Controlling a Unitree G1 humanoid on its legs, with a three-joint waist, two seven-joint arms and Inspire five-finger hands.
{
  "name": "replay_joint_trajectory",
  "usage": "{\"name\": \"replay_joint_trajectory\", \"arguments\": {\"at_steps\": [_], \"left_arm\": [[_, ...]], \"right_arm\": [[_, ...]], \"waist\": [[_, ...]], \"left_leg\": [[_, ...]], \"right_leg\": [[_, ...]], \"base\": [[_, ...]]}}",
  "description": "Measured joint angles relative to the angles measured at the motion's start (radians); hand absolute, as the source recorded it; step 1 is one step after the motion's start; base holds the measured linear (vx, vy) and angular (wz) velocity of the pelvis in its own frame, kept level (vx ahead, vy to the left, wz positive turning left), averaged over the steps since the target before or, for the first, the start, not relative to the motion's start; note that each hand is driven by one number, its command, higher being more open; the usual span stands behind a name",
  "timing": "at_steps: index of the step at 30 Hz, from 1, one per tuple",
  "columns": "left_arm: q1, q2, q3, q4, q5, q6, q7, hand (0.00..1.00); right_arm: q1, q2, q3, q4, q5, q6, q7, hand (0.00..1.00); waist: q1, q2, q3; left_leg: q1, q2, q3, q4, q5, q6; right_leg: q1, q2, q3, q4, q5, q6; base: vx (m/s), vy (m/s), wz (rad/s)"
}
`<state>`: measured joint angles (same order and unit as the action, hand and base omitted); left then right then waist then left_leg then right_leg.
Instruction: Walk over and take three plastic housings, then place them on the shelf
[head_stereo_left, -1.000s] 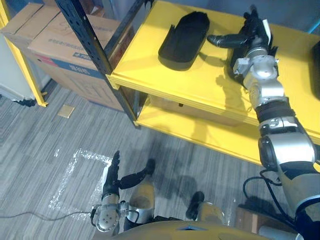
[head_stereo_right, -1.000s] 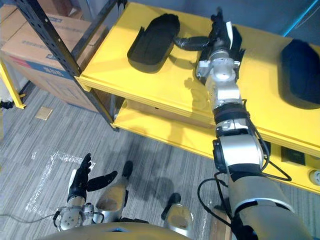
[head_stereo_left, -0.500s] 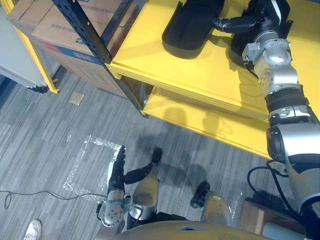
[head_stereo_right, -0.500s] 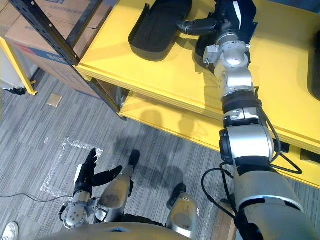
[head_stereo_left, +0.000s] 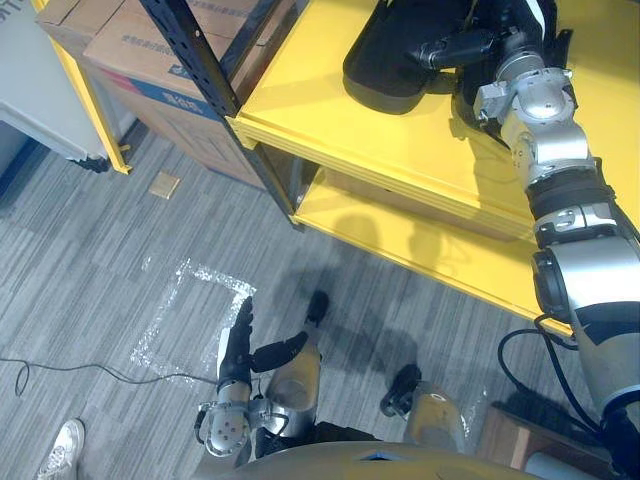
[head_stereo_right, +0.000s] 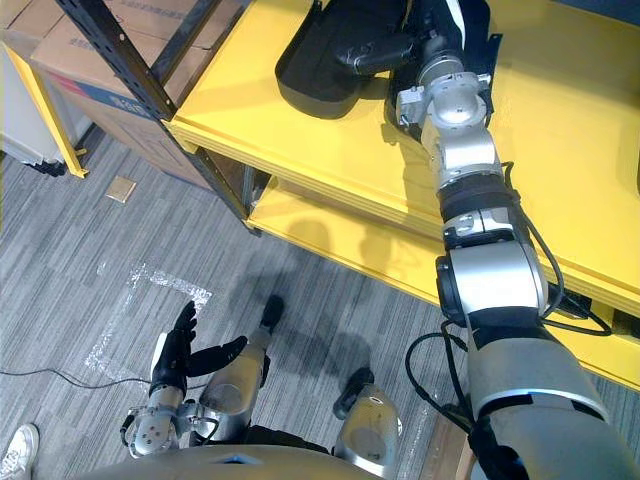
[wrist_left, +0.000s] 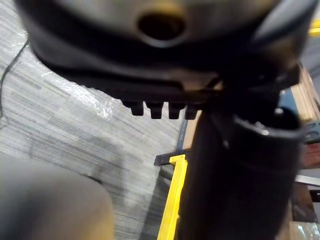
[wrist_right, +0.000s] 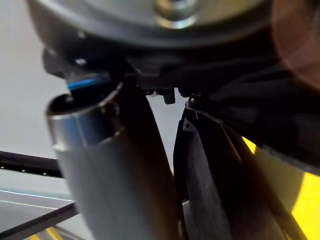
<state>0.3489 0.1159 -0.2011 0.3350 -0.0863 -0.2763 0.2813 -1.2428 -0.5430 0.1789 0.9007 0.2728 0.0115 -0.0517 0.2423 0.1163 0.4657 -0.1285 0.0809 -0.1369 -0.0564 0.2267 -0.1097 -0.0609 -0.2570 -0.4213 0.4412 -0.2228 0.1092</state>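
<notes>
A black plastic housing (head_stereo_left: 385, 60) lies on the top yellow shelf (head_stereo_left: 330, 120). My right hand (head_stereo_left: 500, 35) hovers above the shelf just right of it, open, with its thumb (head_stereo_right: 372, 50) stretched sideways over that housing's right end. A second dark housing (wrist_right: 210, 165) lies under this hand's fingers and is mostly hidden by them. My left hand (head_stereo_left: 237, 350) hangs low above the floor, open, with straight fingers and nothing in it.
A dark steel upright (head_stereo_left: 200, 70) stands at the shelf's left corner, with cardboard boxes (head_stereo_left: 130, 50) behind it. A lower yellow shelf (head_stereo_left: 400, 235) sits beneath. On the grey floor are a taped patch (head_stereo_left: 190, 310), a small tan square (head_stereo_left: 163, 184) and a person's shoe (head_stereo_left: 60, 450).
The whole view has shifted as the camera moved. My right thumb, beside the left housing before, now reaches over its right end. The left hand stays open and low.
</notes>
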Motion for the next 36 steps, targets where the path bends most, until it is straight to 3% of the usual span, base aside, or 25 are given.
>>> {"name": "replay_joint_trajectory", "arguments": {"at_steps": [6,14,20,28,36], "left_arm": [[0.0,0.0,0.0,0.0,-0.006,0.002,0.001,1.0],[0.0,0.0,0.001,0.011,-0.032,0.001,0.013,1.0],[-0.002,0.004,0.004,0.019,-0.067,-0.004,0.017,1.0],[-0.005,0.004,0.011,0.025,-0.069,-0.004,0.011,1.0],[-0.005,0.005,0.012,0.029,-0.069,-0.004,0.008,1.0]], "right_arm": [[-0.001,0.0,-0.001,0.0,-0.045,0.072,-0.063,1.0],[0.004,0.0,-0.045,0.004,-0.061,0.114,-0.117,1.0],[0.019,-0.003,-0.083,0.041,-0.028,0.07,-0.118,1.0],[0.053,-0.036,-0.093,0.075,-0.014,-0.039,-0.008,1.0],[0.07,-0.037,-0.091,0.085,0.02,-0.052,-0.004,1.0]], "waist": [[-0.002,-0.002,0.001],[-0.014,-0.005,0.003],[-0.029,-0.019,0.012],[-0.029,-0.021,0.012],[-0.027,-0.024,0.011]], "left_leg": [[0.012,0.001,0.013,-0.001,0.0,0.0],[0.018,0.003,0.038,-0.002,0.0,0.003],[0.035,0.001,0.062,-0.014,0.0,0.008],[0.041,0.0,0.073,-0.018,0.001,0.008],[0.051,-0.001,0.074,-0.022,0.001,0.008]], "right_leg": [[0.0,0.0,0.013,0.002,0.001,0.0],[-0.008,0.002,0.041,-0.006,0.008,0.007],[-0.012,-0.001,0.064,-0.008,0.012,0.012],[-0.017,-0.002,0.073,-0.006,0.013,0.013],[-0.007,-0.004,0.074,-0.006,0.013,0.013]], "base": [[-0.01,-0.015,-0.05],[-0.02,-0.012,-0.09],[-0.01,-0.004,-0.1],[0.01,-0.017,-0.03],[0.0,0.0,0.0]]}}
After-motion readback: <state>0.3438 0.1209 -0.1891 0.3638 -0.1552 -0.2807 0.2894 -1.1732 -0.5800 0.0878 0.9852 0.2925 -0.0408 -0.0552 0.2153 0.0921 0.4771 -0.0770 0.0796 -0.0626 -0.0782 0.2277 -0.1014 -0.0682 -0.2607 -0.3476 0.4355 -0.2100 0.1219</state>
